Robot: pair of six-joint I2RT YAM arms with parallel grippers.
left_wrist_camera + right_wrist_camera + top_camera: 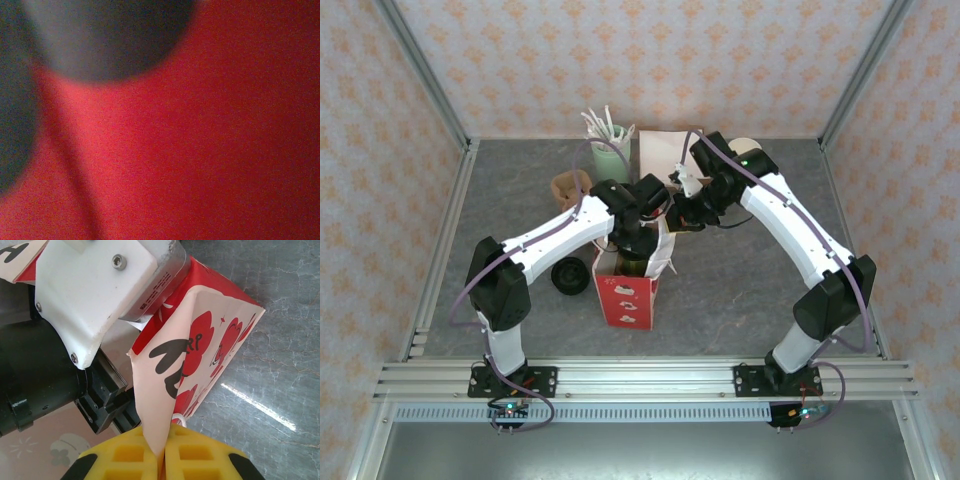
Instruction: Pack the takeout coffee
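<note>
A red and white paper bag point(625, 295) stands open in the middle of the table. My left gripper point(638, 245) reaches down into its mouth, fingers hidden inside. Under it a dark olive shape, apparently the takeout coffee point(636, 265), sits in the bag. The left wrist view is a blur of the bag's red inside point(200, 150) with a dark rounded shape point(110, 40) at the top. My right gripper point(162, 454) is shut on the bag's upper edge point(160, 405), its yellow pads point(200, 457) pinching the paper; it shows from above as the right gripper point(675, 215) beside the bag's rim.
A pale mint cup of white utensils point(610, 150) stands at the back, a brown cardboard piece point(570, 187) beside it. A flat black lid point(569, 277) lies left of the bag. White paper point(660, 150) rests against the back. Grey table point(750, 280) is bare at right.
</note>
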